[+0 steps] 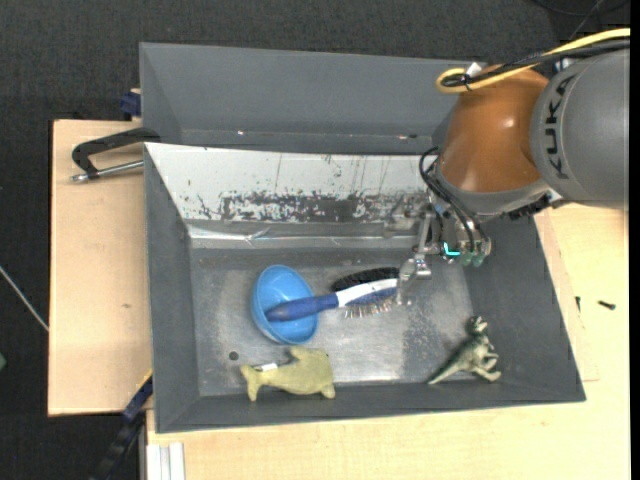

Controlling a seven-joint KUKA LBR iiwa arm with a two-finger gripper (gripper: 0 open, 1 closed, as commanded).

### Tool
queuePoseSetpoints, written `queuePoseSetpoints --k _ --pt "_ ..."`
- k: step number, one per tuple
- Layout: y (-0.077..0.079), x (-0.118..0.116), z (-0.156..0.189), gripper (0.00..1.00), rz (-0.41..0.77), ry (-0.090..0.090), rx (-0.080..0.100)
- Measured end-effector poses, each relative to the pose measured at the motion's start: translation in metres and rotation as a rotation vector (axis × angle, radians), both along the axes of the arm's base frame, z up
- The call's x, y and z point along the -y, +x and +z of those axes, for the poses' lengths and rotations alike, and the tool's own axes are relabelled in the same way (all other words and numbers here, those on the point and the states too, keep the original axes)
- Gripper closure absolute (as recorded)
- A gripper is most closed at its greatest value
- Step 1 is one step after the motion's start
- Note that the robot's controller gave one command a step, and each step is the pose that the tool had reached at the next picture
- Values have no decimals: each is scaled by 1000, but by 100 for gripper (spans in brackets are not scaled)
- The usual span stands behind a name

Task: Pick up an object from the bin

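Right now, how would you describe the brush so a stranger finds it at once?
In the grey metal bin, look at the middle of the floor, just right of the blue bowl. The brush lies there, its blue-and-white handle reaching over the bowl. Its dark bristled head sets it apart from the yellowish soft toy and green dinosaur.

The bowl [277, 288] is blue, the brush [352, 296] blue and white. The plush animal [298, 376] is yellow, the dinosaur [470, 354] olive.
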State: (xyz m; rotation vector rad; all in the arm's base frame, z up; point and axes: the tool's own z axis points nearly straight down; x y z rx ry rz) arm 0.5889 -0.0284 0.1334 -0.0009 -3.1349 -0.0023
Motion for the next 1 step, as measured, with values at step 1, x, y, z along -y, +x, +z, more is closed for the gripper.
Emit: queuePoseSetpoints --k 1 --pt "-3 -8 -60 0 355 0 11"
